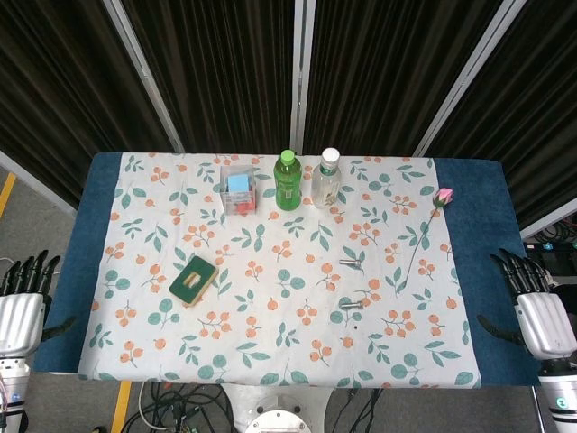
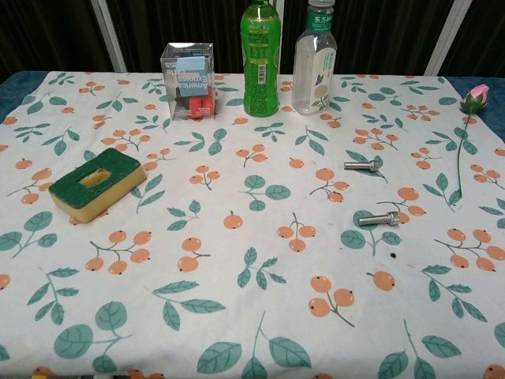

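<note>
Sponge (image 1: pixel 194 279): green-topped, yellow-sided, on the floral cloth at our left-front; nearest thing to the left robot hand, though well apart from it.
Bolts: two metal ones, far bolt (image 1: pixel 351 263) and near bolt (image 1: pixel 351 305), right of centre, near each other, not touching; well apart from the right robot hand.
Left robot hand (image 1: pixel 22 311): off the counter's left edge, fingers up and spread, holding nothing; we see it in head view only.
Right robot hand (image 1: pixel 539 316): off the right edge, fingers up and apart, holding nothing; head view only.
Counter (image 1: pixel 99 189): blue top, white cloth (image 1: pixel 270 334) with leaf and berry print over most of it.
Back row: clear box (image 1: pixel 238 190) with blue and red items inside, green bottle (image 1: pixel 288 181) upright, clear bottle (image 1: pixel 326 179) with white cap upright just beside it.
Rose (image 1: pixel 443 196): pink bud at back right, its long stem running toward us.
</note>
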{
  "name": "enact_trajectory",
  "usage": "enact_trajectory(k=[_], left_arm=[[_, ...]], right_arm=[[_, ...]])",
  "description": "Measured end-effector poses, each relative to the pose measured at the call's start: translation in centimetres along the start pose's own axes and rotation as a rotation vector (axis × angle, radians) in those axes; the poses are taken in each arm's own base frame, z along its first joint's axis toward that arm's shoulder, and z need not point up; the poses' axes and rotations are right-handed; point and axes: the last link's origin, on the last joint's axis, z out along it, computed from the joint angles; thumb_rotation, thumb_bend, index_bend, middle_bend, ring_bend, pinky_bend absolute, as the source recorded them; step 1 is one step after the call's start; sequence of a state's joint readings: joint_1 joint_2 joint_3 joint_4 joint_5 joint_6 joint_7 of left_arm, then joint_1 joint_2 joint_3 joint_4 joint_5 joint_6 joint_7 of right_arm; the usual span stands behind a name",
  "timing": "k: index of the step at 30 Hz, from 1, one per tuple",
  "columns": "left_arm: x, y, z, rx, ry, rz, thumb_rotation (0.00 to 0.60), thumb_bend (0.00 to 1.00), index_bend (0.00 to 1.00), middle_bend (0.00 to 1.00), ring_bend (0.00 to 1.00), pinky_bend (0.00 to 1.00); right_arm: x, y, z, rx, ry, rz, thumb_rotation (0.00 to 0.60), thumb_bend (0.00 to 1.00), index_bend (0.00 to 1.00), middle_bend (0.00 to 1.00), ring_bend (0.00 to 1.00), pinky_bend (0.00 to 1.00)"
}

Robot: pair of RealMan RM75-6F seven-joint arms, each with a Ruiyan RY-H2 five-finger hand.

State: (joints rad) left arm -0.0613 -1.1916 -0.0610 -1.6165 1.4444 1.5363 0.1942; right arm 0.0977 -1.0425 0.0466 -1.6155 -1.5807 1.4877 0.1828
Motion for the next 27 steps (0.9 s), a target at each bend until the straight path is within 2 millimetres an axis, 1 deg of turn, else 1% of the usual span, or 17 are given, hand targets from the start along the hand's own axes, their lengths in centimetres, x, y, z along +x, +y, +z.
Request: enact_trajectory(k=[4, 8, 10, 12, 15, 19, 21, 25, 27], left_arm=[[0.0, 0.0, 0.0, -0.001, 0.005, 0.0, 0.6, 0.06, 0.09, 0.0, 0.0, 0.0], [0.0, -0.1, -0.3, 0.001, 0.003, -0.003, 0.6, 0.06, 0.09, 0.0, 0.0, 0.0], [-0.1, -0.1, -0.3, 0.003, 0.003, -0.007, 0.6, 0.06, 0.09, 0.0, 0.0, 0.0], [-0.1, -0.1, -0.3, 0.002, 0.004, -0.008, 0.6, 0.06, 0.09, 0.0, 0.0, 0.0], [0.0, 0.0, -0.1, -0.005, 0.007, -0.006, 0.6, 0.06, 0.09, 0.0, 0.0, 0.0], [0.1, 0.1, 0.0, -0.013, 0.013, -0.007, 0.6, 0.06, 0.09, 0.0, 0.0, 0.0], [0.2, 0.1, 0.1, -0.016, 0.017, -0.007, 0.6, 0.06, 0.09, 0.0, 0.0, 0.0], [0.2, 0.1, 0.0, -0.017, 0.02, -0.008, 0.6, 0.06, 0.09, 0.0, 0.0, 0.0], [0.1, 0.1, 0.0, -0.016, 0.016, -0.008, 0.6, 0.06, 0.09, 0.0, 0.0, 0.0]], right_arm=[[0.0, 0.0, -0.3, 0.001, 0.0, 0.001, 0.6, 0.09, 0.0, 0.0, 0.0, 0.0], [0.0, -0.2, -0.1, 0.014, -0.001, -0.005, 0.6, 0.09, 0.0, 0.0, 0.0, 0.0], [0.0, -0.4, 0.1, 0.019, -0.005, -0.007, 0.6, 0.11, 0.0, 0.0, 0.0, 0.0], [-0.1, -0.7, 0.4, 0.025, -0.006, -0.01, 0.6, 0.14, 0.0, 0.01, 0.0, 0.0], [-0.3, -1.5, 1.2, 0.045, -0.011, -0.027, 0.6, 0.15, 0.0, 0.04, 0.0, 0.0], [-1.0, -3.5, 3.5, 0.106, -0.042, -0.048, 0.6, 0.18, 0.0, 0.12, 0.0, 0.0], [-1.5, -4.8, 5.0, 0.144, -0.069, -0.057, 0.6, 0.18, 0.02, 0.14, 0.0, 0.0], [-2.9, -7.4, 8.3, 0.198, -0.129, -0.07, 0.6, 0.18, 0.11, 0.17, 0.0, 0.0], [-3.9, -8.9, 10.2, 0.212, -0.167, -0.07, 0.6, 0.18, 0.16, 0.18, 0.0, 0.0]])
